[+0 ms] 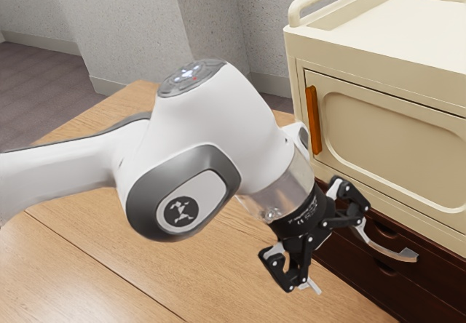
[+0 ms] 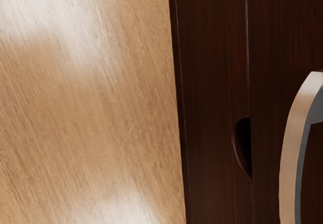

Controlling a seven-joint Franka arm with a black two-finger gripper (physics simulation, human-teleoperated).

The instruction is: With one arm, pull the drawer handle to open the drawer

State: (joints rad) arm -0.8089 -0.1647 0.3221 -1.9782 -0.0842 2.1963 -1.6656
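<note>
In the exterior view my black gripper point(image 1: 336, 256) stands open, its fingers wide apart, in front of the dark brown drawer unit point(image 1: 346, 263). The silver curved drawer handle point(image 1: 392, 252) starts behind the upper finger and runs toward the exterior view's right; I cannot tell if they touch. Nothing is held between the fingers. In the wrist view the handle point(image 2: 291, 153) bows out from the dark drawer front point(image 2: 214, 82), near a round finger notch point(image 2: 243, 146).
A cream cabinet point(image 1: 378, 54) with an orange door handle point(image 1: 314, 121) sits above the drawers. The wooden table point(image 1: 218, 279) spreads beneath the arm, up to the drawer unit's base. Grey walls point(image 1: 211, 17) stand behind.
</note>
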